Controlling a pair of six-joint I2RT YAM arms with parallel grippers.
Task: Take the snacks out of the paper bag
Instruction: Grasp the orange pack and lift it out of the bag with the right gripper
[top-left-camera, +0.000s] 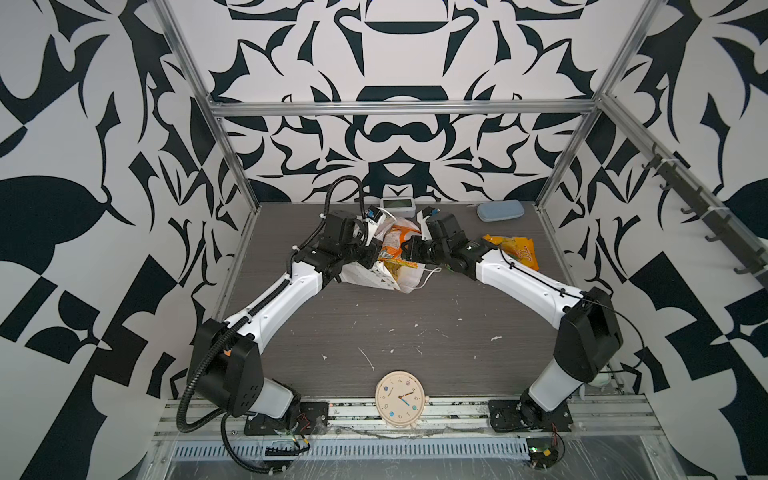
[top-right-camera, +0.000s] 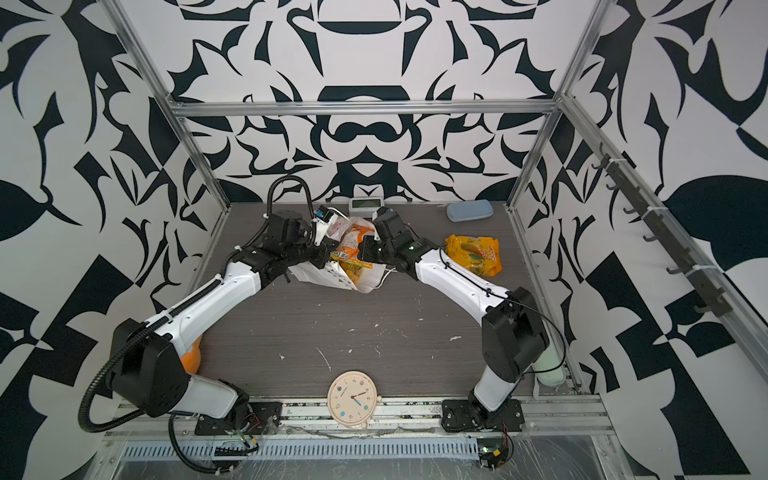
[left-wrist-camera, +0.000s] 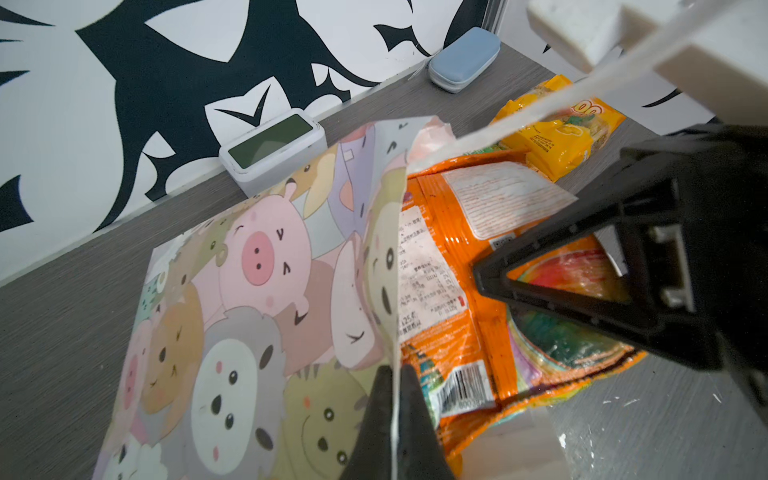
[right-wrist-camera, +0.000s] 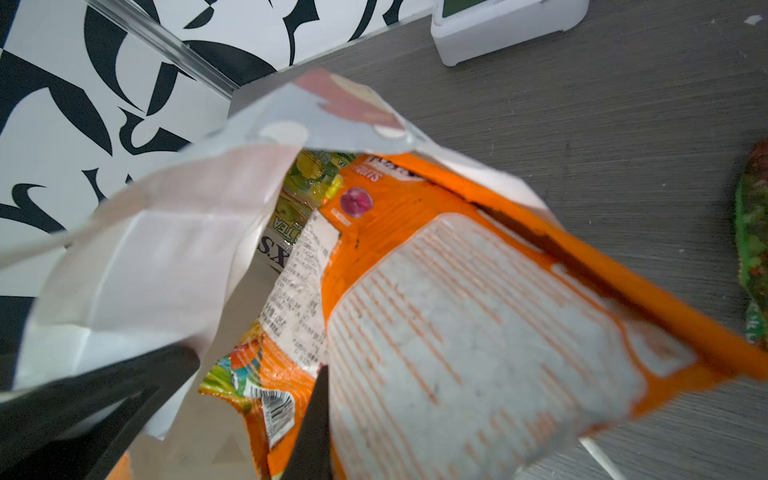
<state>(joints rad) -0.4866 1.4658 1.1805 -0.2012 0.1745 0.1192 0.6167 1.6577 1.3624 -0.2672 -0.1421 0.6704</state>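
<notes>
the table (top-left-camera: 415, 324) lies open from the clock (top-left-camera: 400, 400) to the paper bag (top-left-camera: 365, 277), which blocks the far middle.

Your table (top-left-camera: 374, 316) carries: round cream clock (top-left-camera: 400, 400) at the front edge; small white display box (top-left-camera: 397, 203) at the back; blue case (top-left-camera: 500, 210) near the back right corner.

Orange snacks (top-left-camera: 394, 248) in upright paper bag (top-left-camera: 365, 277)

**Table contents, counted**

One white animal-print paper gift bag (left-wrist-camera: 232, 316). Crinkly plastic snack packets (top-right-camera: 353, 253), at least five: one orange packet (right-wrist-camera: 478, 324), one rainbow-printed packet (left-wrist-camera: 573, 345), two green packets (right-wrist-camera: 309, 174) (right-wrist-camera: 752, 249), one yellow-orange packet (top-left-camera: 515, 251). One round cream clock (top-left-camera: 400, 400), one white digital clock (top-left-camera: 398, 203), one pale-blue oblong case (top-left-camera: 500, 211).
</notes>
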